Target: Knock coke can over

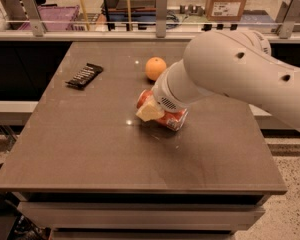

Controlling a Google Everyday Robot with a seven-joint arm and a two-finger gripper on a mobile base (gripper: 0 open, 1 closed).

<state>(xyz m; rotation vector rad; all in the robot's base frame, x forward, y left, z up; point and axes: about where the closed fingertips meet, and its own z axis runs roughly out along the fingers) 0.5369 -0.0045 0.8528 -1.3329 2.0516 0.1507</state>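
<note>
The orange-red coke can [173, 120] lies on its side near the middle of the brown table [115, 154]. Its end with a white patch points to the front right. My gripper [151, 111] is right on top of the can and covers its middle and left part. The big white arm reaches in from the right and hides the wrist.
A round orange fruit [155, 68] sits just behind the can. A flat black snack bar wrapper [84, 75] lies at the back left. A rail with metal posts [161, 8] runs behind the table's far edge.
</note>
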